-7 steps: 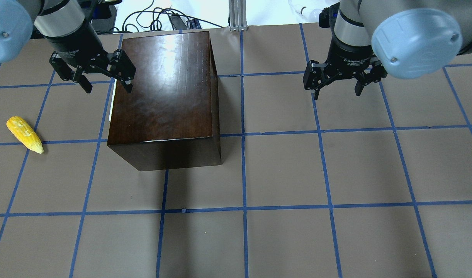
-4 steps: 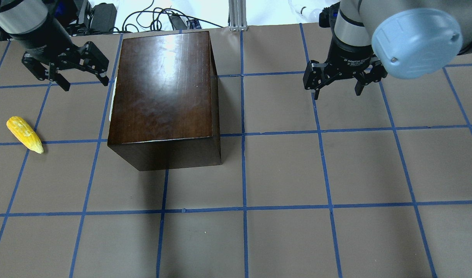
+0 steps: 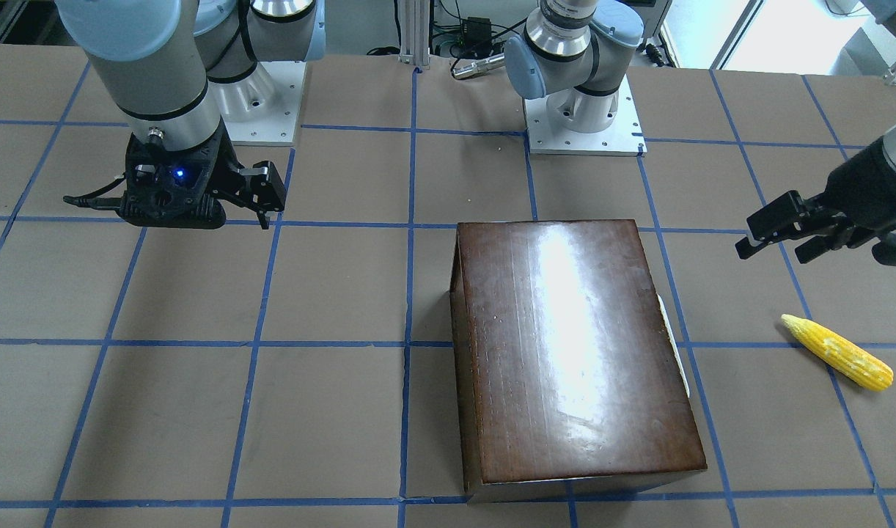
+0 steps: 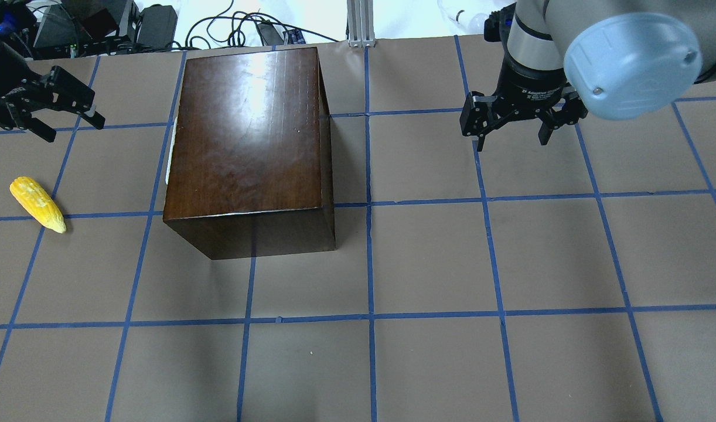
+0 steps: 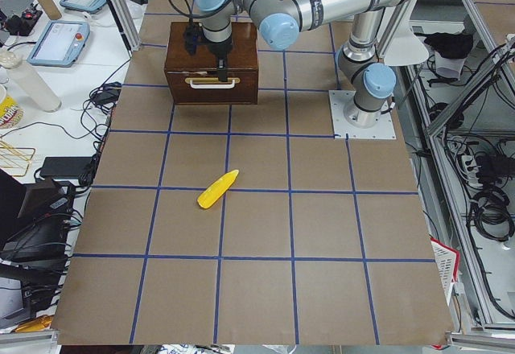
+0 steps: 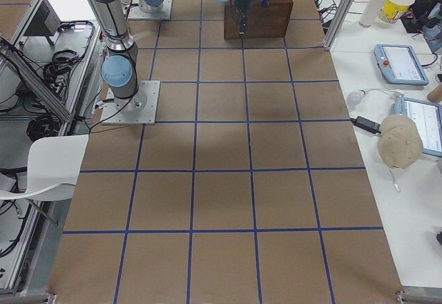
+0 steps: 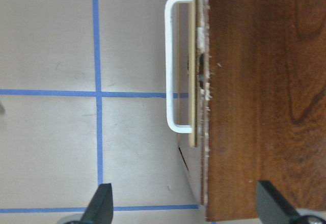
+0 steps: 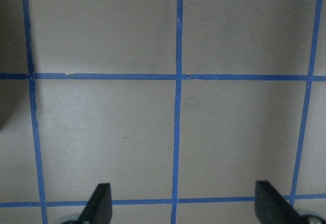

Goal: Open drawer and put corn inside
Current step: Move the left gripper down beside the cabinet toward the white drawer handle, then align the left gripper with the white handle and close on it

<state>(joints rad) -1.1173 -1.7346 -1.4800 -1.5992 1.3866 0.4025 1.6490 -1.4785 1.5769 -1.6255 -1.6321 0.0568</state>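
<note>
The dark brown box [image 4: 246,146] stands left of centre on the table. Its drawer front, with a white handle [image 4: 169,155], faces the table's left end and sits flush with the box. The handle also shows in the left wrist view [image 7: 170,61] and the exterior left view [image 5: 212,82]. The yellow corn [image 4: 37,204] lies on the table at the far left, apart from the box, and shows in the front-facing view [image 3: 836,352]. My left gripper [image 4: 75,130] is open and empty, left of the box and beyond the corn. My right gripper [image 4: 510,140] is open and empty, hovering to the right.
Blue tape lines grid the brown table [image 4: 428,264]. Cables and electronics [image 4: 246,26] and an aluminium post [image 4: 361,23] lie past the far edge. The arm bases [image 3: 584,117] stand at the robot's side of the table.
My left gripper has moved left, away from the box's far left corner toward the table's left edge, still open. The right gripper, box and corn have not moved.
</note>
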